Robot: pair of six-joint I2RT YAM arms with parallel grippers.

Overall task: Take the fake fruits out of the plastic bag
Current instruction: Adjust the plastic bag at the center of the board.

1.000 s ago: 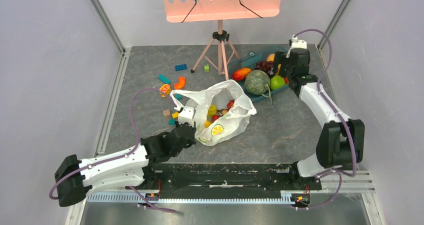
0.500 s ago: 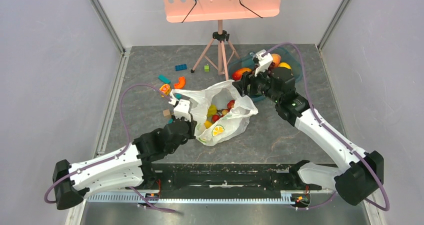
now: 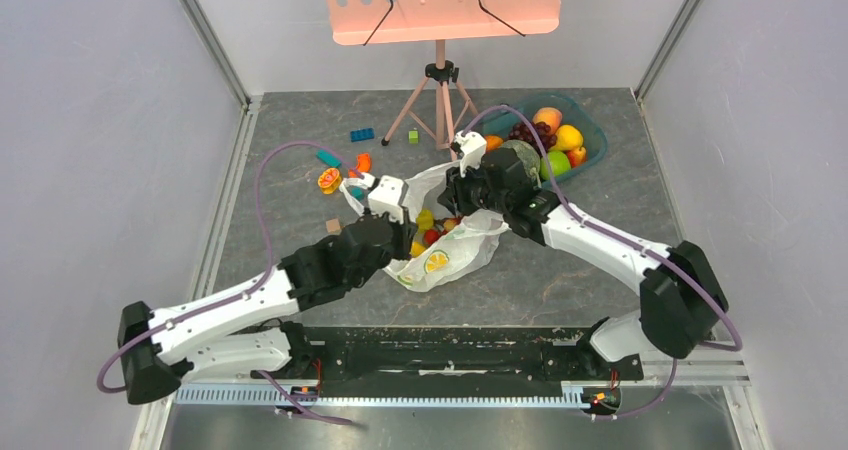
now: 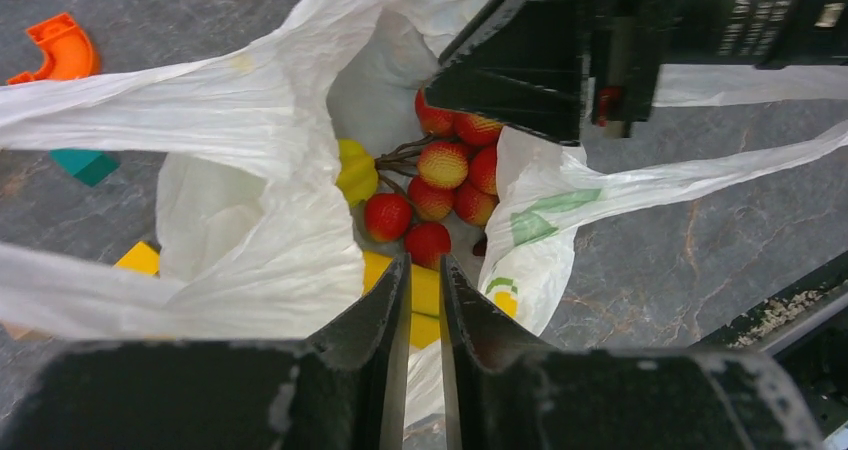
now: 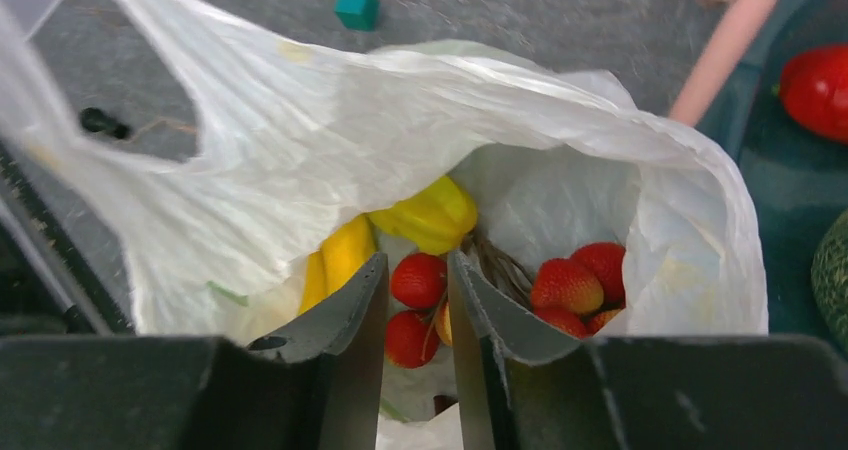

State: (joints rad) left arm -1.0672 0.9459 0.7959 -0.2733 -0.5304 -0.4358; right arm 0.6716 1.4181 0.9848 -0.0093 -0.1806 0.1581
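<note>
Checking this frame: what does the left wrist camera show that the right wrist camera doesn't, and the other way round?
Only the left wrist view: an orange curved piece, a yellow block and the right arm over the bag mouth. Only the right wrist view: the pink stand leg, the teal bin with a red fruit, and the melon's edge. Both views: the plastic bag, with the banana bunch and the red ball cluster inside it.

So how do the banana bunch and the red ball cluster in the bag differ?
The banana bunch is yellow, the red ball cluster red-pink. The banana bunch has long smooth fruits; the cluster is small bumpy balls on stems. Bananas sit partly under a fold; the cluster lies exposed. Both are inside the plastic bag.
</note>
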